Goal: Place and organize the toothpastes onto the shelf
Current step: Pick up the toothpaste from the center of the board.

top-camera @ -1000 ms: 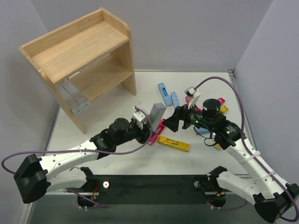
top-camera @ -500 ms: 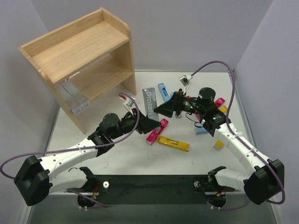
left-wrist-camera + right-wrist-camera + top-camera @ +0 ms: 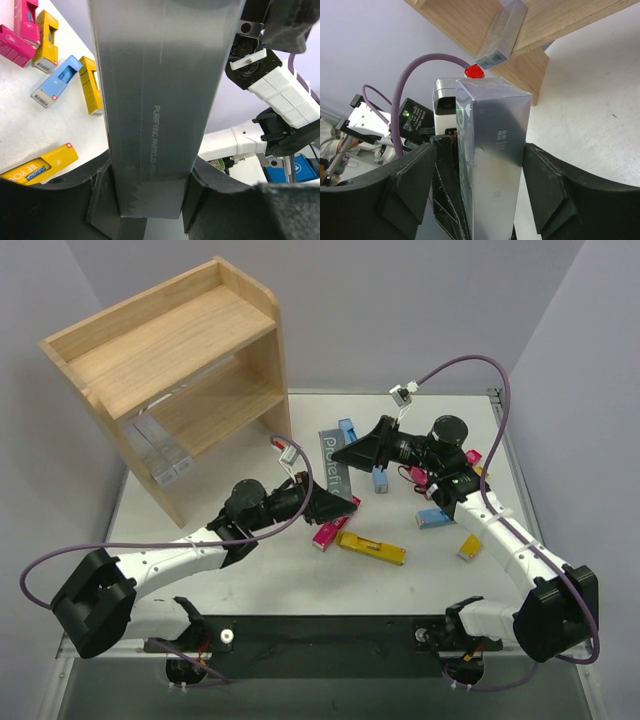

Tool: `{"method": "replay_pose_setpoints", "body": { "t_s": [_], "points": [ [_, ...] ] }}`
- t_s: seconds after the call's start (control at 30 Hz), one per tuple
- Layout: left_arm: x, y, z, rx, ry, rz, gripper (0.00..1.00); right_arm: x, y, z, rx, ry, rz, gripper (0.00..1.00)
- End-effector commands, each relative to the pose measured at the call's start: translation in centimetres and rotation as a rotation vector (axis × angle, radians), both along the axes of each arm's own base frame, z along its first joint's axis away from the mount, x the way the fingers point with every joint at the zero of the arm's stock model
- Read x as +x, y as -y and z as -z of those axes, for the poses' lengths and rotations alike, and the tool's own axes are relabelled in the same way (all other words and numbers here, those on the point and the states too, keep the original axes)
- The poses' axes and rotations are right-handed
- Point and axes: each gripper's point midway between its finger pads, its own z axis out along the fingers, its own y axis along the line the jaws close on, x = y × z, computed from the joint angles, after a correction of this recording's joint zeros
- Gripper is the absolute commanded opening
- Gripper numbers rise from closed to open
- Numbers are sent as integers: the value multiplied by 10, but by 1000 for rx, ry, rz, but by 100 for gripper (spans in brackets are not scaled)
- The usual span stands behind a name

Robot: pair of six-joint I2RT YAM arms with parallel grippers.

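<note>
1. A white table [image 3: 300,585] took up the whole working area, lit evenly, with only soft shadows on it.
2. Plain pale grey-lilac walls closed it in: a back wall [image 3: 400,310], a left wall [image 3: 30,440] and a right wall [image 3: 590,370].
3. A black strip [image 3: 330,632] ran along the table's near edge.

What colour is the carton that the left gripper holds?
Silver-grey; the carton shows best in the left wrist view.

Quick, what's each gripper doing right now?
Left gripper: shut on the silver-grey rectangular toothpaste carton.
Right gripper: jaws open, straddling that carton's other end, with a gap on one side.
</note>
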Motion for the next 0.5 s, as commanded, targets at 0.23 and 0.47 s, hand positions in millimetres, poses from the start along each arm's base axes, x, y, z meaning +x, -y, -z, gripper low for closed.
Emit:
{"method": "replay_pose_setpoints", "body": {
  "t_s": [0.23, 0.47],
  "points": [
    [-7, 12, -45, -113, 102, 99, 34, -6, -2, -30, 38, 83, -48, 61],
    [-5, 14, -44, -107, 108, 101, 34, -3, -3, -29, 29, 69, -47, 45]
  ]
}}
